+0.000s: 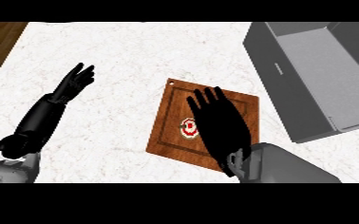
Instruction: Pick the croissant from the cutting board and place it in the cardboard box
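A brown wooden cutting board (167, 126) lies tilted on the white marble counter, a little right of centre. On it sits a small round red-and-white item (187, 127), which does not look like a croissant; its right side is hidden by my right hand. My right hand (223, 123) hovers over the board's middle, open, with straight fingers pointing away from me. An open grey box (270, 69) stands at the right, its inside showing nothing. My left hand (73, 83) rests open at the left, fingers up.
The white counter (126, 47) spreads wide to the left of and beyond the board. A dark wooden strip (10, 35) shows at the top left corner. The box's near left corner stands close to the board's right corner.
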